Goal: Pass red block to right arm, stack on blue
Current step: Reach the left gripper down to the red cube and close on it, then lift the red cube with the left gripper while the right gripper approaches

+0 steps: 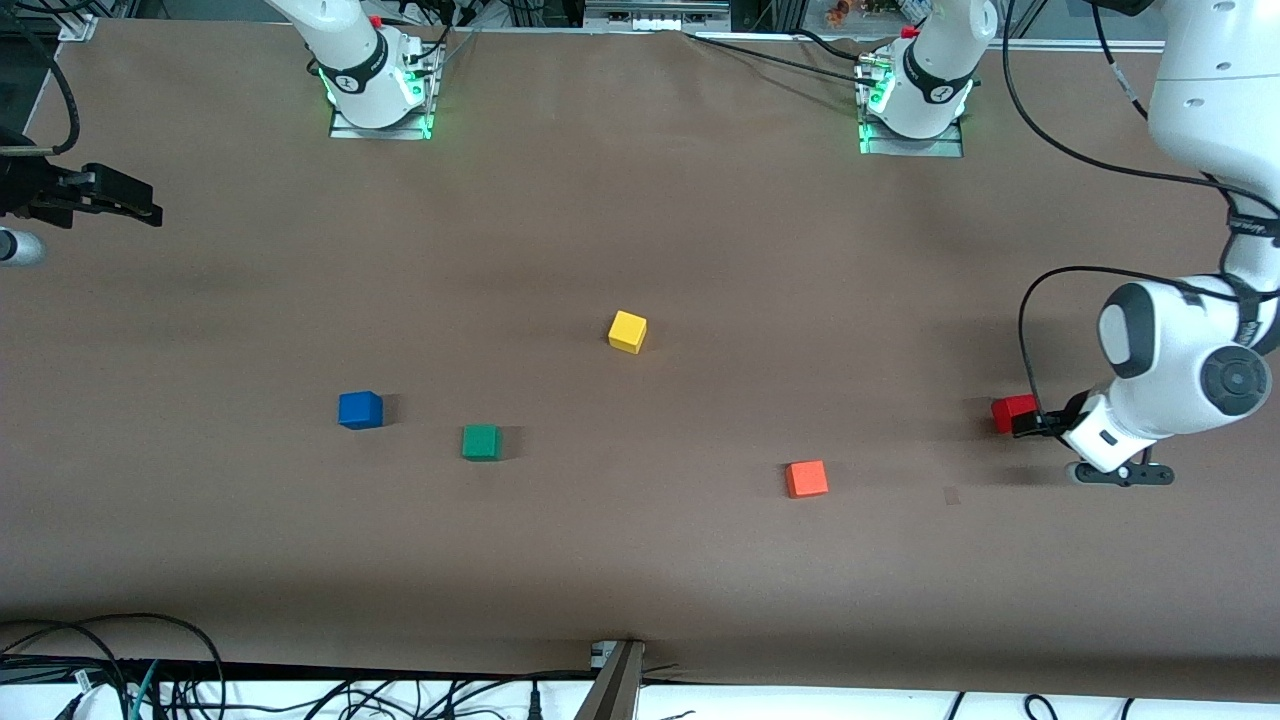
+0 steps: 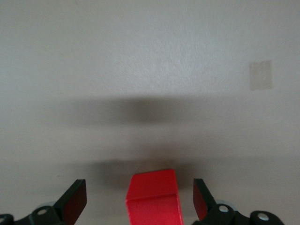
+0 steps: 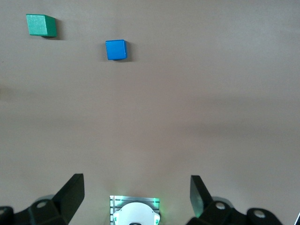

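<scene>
The red block (image 1: 1012, 412) sits on the brown table at the left arm's end. My left gripper (image 1: 1036, 422) is just above the block, open and coming down, with its fingers not yet around it. In the left wrist view the red block (image 2: 152, 197) lies between the black fingers (image 2: 75, 199) of the left gripper (image 2: 139, 190). The blue cube (image 1: 360, 410) sits toward the right arm's end and also shows in the right wrist view (image 3: 116, 49). My right gripper (image 1: 125, 198) waits open and empty, raised at the right arm's end of the table (image 3: 137, 192).
A green cube (image 1: 481, 442) sits beside the blue one, and it also shows in the right wrist view (image 3: 41, 25). A yellow cube (image 1: 627, 331) is mid-table. An orange-red cube (image 1: 806, 479) lies nearer the front camera than the red block. The arm bases (image 1: 375, 95) stand along the table's robot-side edge.
</scene>
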Action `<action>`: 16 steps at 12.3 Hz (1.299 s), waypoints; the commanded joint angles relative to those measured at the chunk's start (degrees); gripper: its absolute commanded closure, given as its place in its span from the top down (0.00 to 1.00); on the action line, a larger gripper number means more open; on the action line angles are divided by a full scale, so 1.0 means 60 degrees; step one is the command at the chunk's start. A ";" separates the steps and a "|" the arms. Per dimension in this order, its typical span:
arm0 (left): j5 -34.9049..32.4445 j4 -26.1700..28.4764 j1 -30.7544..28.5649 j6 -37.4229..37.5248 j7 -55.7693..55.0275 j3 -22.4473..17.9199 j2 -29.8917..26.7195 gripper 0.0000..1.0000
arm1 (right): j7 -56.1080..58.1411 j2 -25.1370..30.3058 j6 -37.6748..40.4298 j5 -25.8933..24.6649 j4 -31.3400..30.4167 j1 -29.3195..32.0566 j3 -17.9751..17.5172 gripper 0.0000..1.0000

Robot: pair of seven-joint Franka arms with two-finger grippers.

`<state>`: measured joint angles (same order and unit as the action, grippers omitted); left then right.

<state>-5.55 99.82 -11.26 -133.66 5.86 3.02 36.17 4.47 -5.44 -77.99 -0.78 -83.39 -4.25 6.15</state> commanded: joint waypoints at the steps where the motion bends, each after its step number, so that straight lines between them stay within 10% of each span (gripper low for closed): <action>1: -0.0188 0.0852 0.0002 -0.0838 -0.0010 0.0010 -0.0052 1.00 | 0.0090 -0.0308 0.0019 -0.0089 0.0188 0.0064 -0.0059 1.00; 4: -0.0203 0.1175 -0.0013 -0.0853 -0.0039 0.0010 -0.0036 1.00 | 0.0060 -0.0397 -0.0418 -0.0031 0.0173 0.0035 -0.0074 1.00; 8: -0.0217 0.1059 0.0046 -0.0707 0.0427 0.0083 -0.0168 0.00 | 0.0075 -0.0822 -0.0449 -0.0016 0.0114 -0.0024 -0.0088 1.00; 12: -0.0071 0.0592 -0.0042 -0.0590 0.3673 0.0214 -0.0505 0.00 | -0.0071 -0.0984 -0.0566 0.0362 0.0173 -0.0243 -0.0278 1.00; 16: 0.1476 0.0429 -0.0494 -0.0311 0.5287 0.1427 -0.0740 0.00 | 0.0016 -0.1626 -0.0567 0.2599 0.0188 -0.0317 -0.0366 1.00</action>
<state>-1.55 102.39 -11.96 -136.98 31.54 7.85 32.75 4.31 -12.66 -81.53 9.64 -83.39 -6.16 4.22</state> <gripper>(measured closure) 0.441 0.000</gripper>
